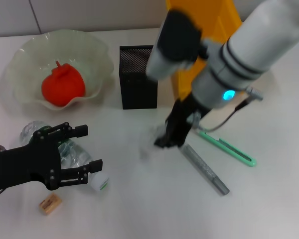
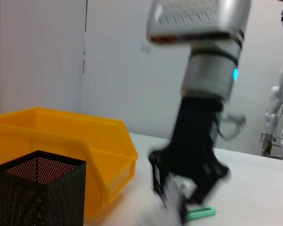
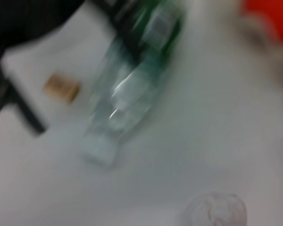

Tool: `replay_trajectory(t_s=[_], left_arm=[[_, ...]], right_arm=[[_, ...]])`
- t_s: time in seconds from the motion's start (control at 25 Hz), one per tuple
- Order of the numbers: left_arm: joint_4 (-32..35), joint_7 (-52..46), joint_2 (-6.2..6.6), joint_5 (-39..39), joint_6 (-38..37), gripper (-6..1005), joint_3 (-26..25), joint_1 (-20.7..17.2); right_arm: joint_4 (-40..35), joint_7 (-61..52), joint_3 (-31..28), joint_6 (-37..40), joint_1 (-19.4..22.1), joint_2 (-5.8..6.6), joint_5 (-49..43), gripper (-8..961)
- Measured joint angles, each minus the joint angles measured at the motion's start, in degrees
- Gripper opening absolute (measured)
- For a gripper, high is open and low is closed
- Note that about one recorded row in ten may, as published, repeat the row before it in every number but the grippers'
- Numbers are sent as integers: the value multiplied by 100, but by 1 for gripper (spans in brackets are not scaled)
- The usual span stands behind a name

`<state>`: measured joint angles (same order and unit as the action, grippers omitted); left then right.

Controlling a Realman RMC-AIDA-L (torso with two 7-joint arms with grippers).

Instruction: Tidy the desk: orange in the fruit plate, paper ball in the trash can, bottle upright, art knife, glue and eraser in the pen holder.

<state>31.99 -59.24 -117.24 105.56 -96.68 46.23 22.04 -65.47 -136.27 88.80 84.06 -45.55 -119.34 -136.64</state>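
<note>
The orange [image 1: 63,88] lies in the pale-green fruit plate [image 1: 97,55] at the back left. The clear bottle [image 1: 72,153] lies on its side at the front left, also in the right wrist view [image 3: 132,89]. My left gripper [image 1: 87,149] is open, above the bottle. My right gripper [image 1: 162,142] is low over the table's middle, shut on the blurred white paper ball [image 1: 150,141], which also shows in the right wrist view [image 3: 217,212]. The tan eraser [image 1: 50,204] lies at the front left. The black mesh pen holder [image 1: 138,77] stands left of the yellow trash can [image 1: 224,20].
A green art knife [image 1: 228,148] and a grey glue stick [image 1: 205,169] lie right of my right gripper. My right arm crosses in front of the trash can. In the left wrist view, the pen holder [image 2: 37,195] and the trash can [image 2: 61,141] stand left of my right gripper [image 2: 179,197].
</note>
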Motion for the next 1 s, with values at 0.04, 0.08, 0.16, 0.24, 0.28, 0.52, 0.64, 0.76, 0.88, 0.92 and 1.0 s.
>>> replay_trajectory(t_s=[0.04,0.08,0.16,0.24,0.28,0.52,0.64,0.76,0.88,0.92,1.0], left_arm=[[0,0,0,0,0,864,0,0],[0,0,-1,0,0,864,0,2],[0,5,-1,0,0,864,0,12],[0,9,-1,-1,1,864,0,27],[0,9,-1,-1,3,864,0,35],[0,10,-1,-1,10,864,0,74],[0,10,-1,-1,11,864,0,81],[-8,10,-1,16,16,863,0,92],[-12,10,-1,20,20,863,0,95],[-26,16,-1,24,48,863,3,101],[-36,31,-1,25,51,863,7,105]], right_arm=[[-110,0,-308,66,12,8,-12,212],[-216,1,-641,160,22,15,-20,205],[-433,6,-1267,308,28,33,-46,190],[-710,13,-1892,420,32,56,-159,173],[-812,12,-2106,429,36,60,-233,164],[-1122,26,-3205,121,63,96,-941,144],[-1025,78,-3238,-271,115,111,-1181,141],[-780,98,-3215,-611,94,112,-1447,140],[-406,124,-3157,-920,10,102,-1569,144],[-153,176,-3040,-1170,-34,94,-1581,145],[14,194,-2927,-1304,-80,77,-1595,147]])
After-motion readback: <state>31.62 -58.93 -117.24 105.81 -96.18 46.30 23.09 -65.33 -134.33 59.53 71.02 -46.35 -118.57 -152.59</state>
